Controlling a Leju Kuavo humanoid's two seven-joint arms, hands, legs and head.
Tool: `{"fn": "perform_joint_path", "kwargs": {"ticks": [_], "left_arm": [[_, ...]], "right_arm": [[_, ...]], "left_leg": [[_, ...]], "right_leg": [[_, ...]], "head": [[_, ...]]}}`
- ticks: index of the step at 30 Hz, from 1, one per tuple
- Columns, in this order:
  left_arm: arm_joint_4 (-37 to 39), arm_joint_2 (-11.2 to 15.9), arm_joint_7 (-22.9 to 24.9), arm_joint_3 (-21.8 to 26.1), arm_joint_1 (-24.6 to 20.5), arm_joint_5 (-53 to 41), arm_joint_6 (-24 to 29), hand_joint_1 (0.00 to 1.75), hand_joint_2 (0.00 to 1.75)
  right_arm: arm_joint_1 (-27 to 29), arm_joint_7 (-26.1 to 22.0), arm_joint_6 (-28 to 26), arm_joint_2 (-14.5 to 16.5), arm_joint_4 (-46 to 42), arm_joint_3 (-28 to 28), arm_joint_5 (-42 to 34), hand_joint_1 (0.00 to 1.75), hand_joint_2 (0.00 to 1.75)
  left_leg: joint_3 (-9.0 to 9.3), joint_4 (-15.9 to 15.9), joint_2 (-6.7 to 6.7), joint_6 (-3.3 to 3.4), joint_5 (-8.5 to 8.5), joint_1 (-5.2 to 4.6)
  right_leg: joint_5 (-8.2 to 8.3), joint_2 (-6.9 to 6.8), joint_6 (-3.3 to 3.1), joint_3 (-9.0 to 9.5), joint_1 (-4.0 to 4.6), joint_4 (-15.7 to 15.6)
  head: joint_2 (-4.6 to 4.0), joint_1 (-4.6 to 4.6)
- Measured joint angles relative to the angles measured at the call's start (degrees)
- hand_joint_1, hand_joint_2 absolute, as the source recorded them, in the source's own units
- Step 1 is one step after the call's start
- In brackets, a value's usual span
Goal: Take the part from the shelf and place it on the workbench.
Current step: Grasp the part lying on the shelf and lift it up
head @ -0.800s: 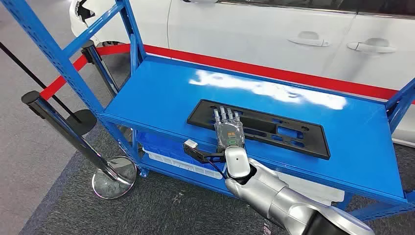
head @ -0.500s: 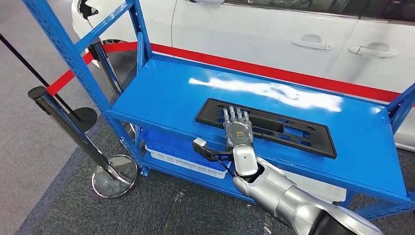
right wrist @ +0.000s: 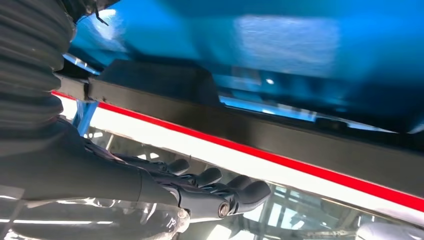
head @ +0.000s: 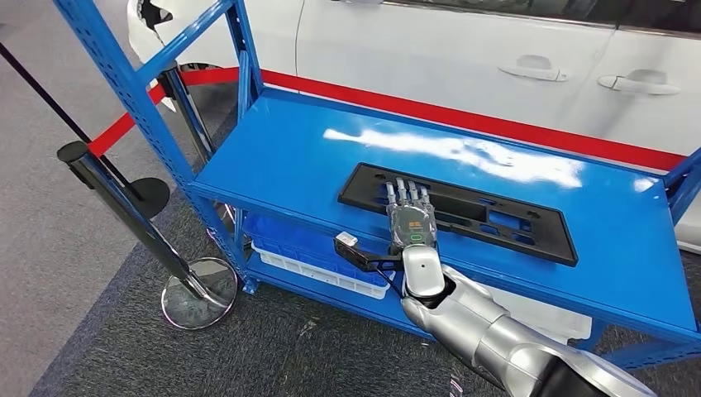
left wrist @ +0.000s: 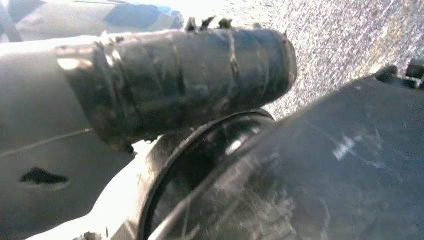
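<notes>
Blue metal shelf [head: 289,157] stood on grey carpet floor [head: 99,331]. Long black slotted part [head: 488,217] lay flat on its top board, near front edge. White tray [head: 306,269] sat on lower level.

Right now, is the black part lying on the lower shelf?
No, the black part lies flat on the blue top shelf, under the right robot hand.

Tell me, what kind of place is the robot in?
Probably a car factory or showroom floor. A white car stands behind a red barrier belt, and a blue metal shelf holds a black car part, with the robot's right hand over it.
</notes>
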Motion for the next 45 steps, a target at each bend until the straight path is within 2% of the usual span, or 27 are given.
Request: {"fn": "perform_joint_path", "kwargs": {"ticks": [2, 3, 6, 7, 8, 9, 11, 13, 14, 16, 18, 21, 22, 23, 24, 25, 27, 29, 33, 36, 37, 38, 39, 40, 42, 43, 45], "left_arm": [[0.0, 0.0, 0.0, 0.0, 0.0, 0.0, 0.0, 0.0, 0.0], [0.0, 0.0, 0.0, 0.0, 0.0, 0.0, 0.0, 0.0, 0.0], [0.0, 0.0, 0.0, 0.0, 0.1, 0.0, 0.0, 0.0, 0.0], [0.0, 0.0, 0.0, 0.0, 0.1, 0.0, 0.0, 0.0, 0.0], [0.0, 0.0, 0.0, 0.0, 0.2, 0.0, 0.0, 0.0, 0.0], [0.0, 0.0, 0.0, 0.0, 0.2, 0.0, 0.0, 0.0, 0.0], [0.0, 0.0, 0.0, 0.0, 0.2, 0.0, 0.0, 0.0, 0.0], [0.0, 0.0, 0.0, 0.0, 0.2, 0.0, 0.0, 0.0, 0.0], [0.0, 0.0, 0.0, 0.0, 0.2, 0.0, 0.0, 0.0, 0.0], [0.0, 0.0, 0.0, 0.0, 0.2, 0.0, 0.0, 0.0, 0.0], [0.0, 0.1, 0.0, 0.0, 0.2, -0.1, 0.1, 0.0, 0.0], [0.0, 0.1, 0.0, 0.0, 0.1, -0.1, 0.1, 0.0, 0.0], [0.0, 0.1, 0.0, 0.0, 0.1, -0.1, 0.1, 0.0, 0.0], [0.0, 0.1, 0.0, 0.0, 0.2, -0.1, 0.1, 0.0, 0.0], [0.0, 0.1, 0.0, 0.0, 0.2, -0.1, 0.1, 0.0, 0.0], [0.0, 0.1, 0.0, 0.0, 0.2, -0.1, 0.1, 0.0, 0.0], [0.0, 0.0, 0.1, 0.0, 0.1, -0.1, 0.1, 0.0, 0.0], [0.0, 0.0, 0.2, 0.0, 0.1, -0.2, 0.2, 0.0, 0.0], [0.0, 0.0, 0.2, 0.0, 0.1, -0.3, 0.4, 0.0, 0.0], [0.0, 0.0, 0.3, 0.1, 0.2, -0.4, 0.5, 0.0, 0.0], [0.0, 0.0, 0.3, 0.1, 0.2, -0.4, 0.5, 0.0, 0.0], [0.0, 0.0, 0.3, 0.2, 0.2, -0.4, 0.5, 0.0, 0.0], [0.0, 0.0, 0.3, 0.2, 0.3, -0.5, 0.4, 0.0, 0.0], [0.0, 0.0, 0.3, 0.3, 0.3, -0.6, 0.4, 0.0, 0.0], [0.0, 0.1, 0.3, 0.3, 0.3, -0.8, 0.4, 0.0, 0.0], [0.0, 0.1, 0.3, 0.4, 0.3, -0.9, 0.4, 0.0, 0.0], [0.0, 0.1, 0.3, 0.4, 0.3, -0.9, 0.5, 0.0, 0.0]], "right_arm": [[0.0, 0.0, 0.0, 0.0, -0.2, 0.0, 0.0, 0.0, 1.75], [0.0, 0.0, 0.0, 0.0, -0.2, 0.0, 0.0, 0.0, 1.75], [0.1, 0.0, 0.0, 0.0, -0.3, 0.0, 0.0, 0.0, 1.75], [0.1, 0.0, 0.0, 0.0, -0.3, 0.0, 0.0, 0.0, 1.75], [0.1, 0.0, 0.0, 0.0, -0.3, 0.0, 0.0, 0.0, 1.75], [0.1, 0.0, 0.0, 0.0, -0.3, 0.0, 0.0, 0.01, 1.75], [0.1, 0.0, 0.0, 0.0, -0.3, 0.0, 0.0, 0.81, 1.75], [-0.1, 0.0, 0.1, 0.0, -0.3, 0.0, 0.0, 1.65, 1.75], [-0.1, 0.0, 0.4, 0.0, -0.3, 0.0, 0.0, 1.7, 1.75], [-0.1, 0.0, 1.1, 0.0, -0.2, 0.0, 0.0, 1.72, 1.75], [-0.1, 0.0, 1.6, -0.1, -0.1, 0.0, 0.0, 1.74, 1.75], [-0.3, 0.1, 1.9, -0.3, 0.0, 0.0, 0.0, 1.75, 1.75], [-0.3, 0.1, 2.0, -0.4, 0.0, 0.0, 0.1, 1.75, 1.75], [-0.3, 0.1, 2.0, -0.4, 0.0, 0.0, 0.2, 1.75, 1.75], [-0.4, 0.1, 2.0, -0.4, 0.0, 0.0, 0.3, 1.75, 1.75], [-0.4, 0.1, 1.8, -0.4, 0.1, 0.0, 0.4, 1.75, 1.75], [-0.7, 0.0, 1.2, -0.4, 0.1, 0.0, 0.6, 1.75, 1.75], [-0.9, 0.0, 0.4, -0.4, 0.1, 0.0, 0.7, 1.75, 1.75], [-0.8, 0.0, -0.1, -0.4, 0.0, 0.0, 0.8, 1.74, 1.75], [-0.7, -0.1, -0.5, -0.3, 0.0, 0.0, 1.1, 1.74, 1.75], [-0.6, -0.1, -0.7, -0.3, 0.0, 0.0, 1.4, 1.74, 1.75], [-0.5, -0.1, -0.9, -0.3, 0.0, 0.0, 1.6, 1.73, 1.75], [-0.4, -0.1, -1.0, -0.3, 0.0, 0.0, 1.8, 1.73, 1.75], [-0.4, -0.1, -1.1, -0.4, 0.0, 0.0, 2.1, 1.72, 1.75], [-0.5, 0.0, -1.4, -0.4, 0.0, 0.0, 2.6, 1.71, 1.75], [-0.6, 0.0, -1.6, -0.4, 0.0, 0.0, 2.8, 1.71, 1.75], [-0.8, 0.0, -2.0, -0.4, -0.1, 0.0, 3.3, 1.72, 1.75]], "left_leg": [[-0.38, 0.5, 0.02, -0.57, -0.45, 0.06], [-1.05, 2.0, 0.05, -0.86, -1.46, 0.08], [-5.69, 12.1, 0.12, -1.65, -6.41, 0.45], [-7.04, 15.0, 0.13, -1.87, -7.19, 0.62], [-7.5, 16.0, 0.13, -2.06, -6.99, 0.79], [-6.72, 14.4, 0.14, -2.23, -5.66, 0.97], [-2.84, 6.8, 0.14, -2.59, -2.16, 1.31], [-0.04, 1.3, 0.04, -2.32, -0.68, 1.31], [0.27, 0.6, -0.01, -1.98, -0.82, 1.2], [0.14, 0.4, 0.04, -0.99, -0.59, 1.05], [0.06, 0.1, 0.16, -0.1, -0.21, 1.02], [-0.14, 0.0, 0.22, 0.72, 0.01, 0.82], [-0.18, 0.0, 0.2, 0.81, 0.0, 0.7], [-0.19, 0.0, 0.17, 0.85, -0.01, 0.6], [-0.16, 0.1, 0.12, 0.86, -0.03, 0.53], [-0.1, 0.2, 0.07, 0.83, -0.08, 0.5], [-0.08, 0.4, 0.02, 0.59, -0.3, 0.4], [-0.23, 0.5, 0.02, 0.15, -0.39, 0.31], [-0.77, 1.3, 0.06, -0.96, -1.02, 0.37], [-4.89, 10.2, 0.15, -1.72, -5.48, 0.61], [-6.54, 13.5, 0.15, -1.89, -6.53, 0.67], [-7.5, 15.2, 0.15, -1.98, -6.55, 0.7], [-7.6, 14.9, 0.15, -2.01, -5.62, 0.7], [-6.68, 12.6, 0.16, -1.94, -3.83, 0.71], [-3.48, 5.5, 0.18, -1.59, -0.32, 0.68], [-2.11, 2.5, 0.15, -1.34, 0.53, 0.54], [-1.16, 0.6, 0.06, -0.87, 0.39, 0.25]], "right_leg": [[0.38, -0.14, -0.56, 0.18, -0.34, -0.5], [0.55, -0.27, -0.86, 0.31, -0.55, -0.7], [0.71, -0.6, -1.2, 0.36, -0.72, -0.9], [0.71, -0.64, -1.2, 0.34, -0.74, -0.9], [0.71, -0.66, -1.19, 0.35, -0.8, -0.8], [0.68, -0.65, -1.12, 0.37, -0.92, -0.8], [0.48, -0.57, -0.71, 0.34, -1.16, -0.4], [0.3, -0.32, 0.07, 0.06, -1.09, 0.1], [0.33, -0.18, 0.46, -0.1, -0.97, 0.1], [0.51, 0.03, 1.21, -0.28, -1.03, -0.1], [-0.7, 0.08, 1.68, -1.1, -1.22, 1.4], [-5.94, 0.04, 1.73, -5.41, -1.09, 11.2], [-7.02, 0.04, 1.69, -6.84, -1.0, 14.4], [-7.12, 0.04, 1.6, -7.54, -0.92, 15.9], [-6.1, 0.04, 1.44, -7.19, -0.86, 15.2], [-4.26, 0.04, 1.22, -5.83, -0.8, 12.4], [-1.06, 0.04, 0.67, -2.23, -0.52, 4.6], [-0.22, 0.07, 0.32, -0.42, -0.17, 0.7], [0.16, -0.04, -0.54, 0.0, -0.36, -0.1], [0.25, -0.13, -1.26, 0.23, -0.51, -0.4], [0.2, -0.09, -1.37, 0.25, -0.49, -0.4], [0.13, -0.04, -1.42, 0.3, -0.48, -0.4], [0.04, 0.02, -1.43, 0.39, -0.48, -0.3], [-0.11, 0.09, -1.4, 0.52, -0.49, -0.3], [-0.5, 0.18, -1.15, 0.78, -0.46, -0.1], [-0.66, 0.22, -0.97, 0.76, -0.38, 0.0], [-0.7, 0.25, -0.53, 0.56, -0.26, 0.0]], "head": [[-0.01, -0.03], [-0.01, -0.15], [-0.01, -0.42], [-0.01, -0.4], [-0.02, -0.4], [-0.02, -0.4], [-0.02, -0.42], [-0.01, -0.42], [-0.01, -0.39], [-0.01, -0.32], [-0.01, -0.22], [-0.01, 0.02], [-0.01, 0.04], [-0.01, 0.03], [-0.01, 0.03], [-0.01, 0.04], [-0.01, 0.03], [0.0, -0.01], [-0.01, -0.11], [-0.01, -0.28], [0.0, -0.28], [-0.01, -0.29], [-0.01, -0.31], [-0.01, -0.31], [-0.01, -0.28], [-0.01, -0.27], [-0.01, -0.19]]}}
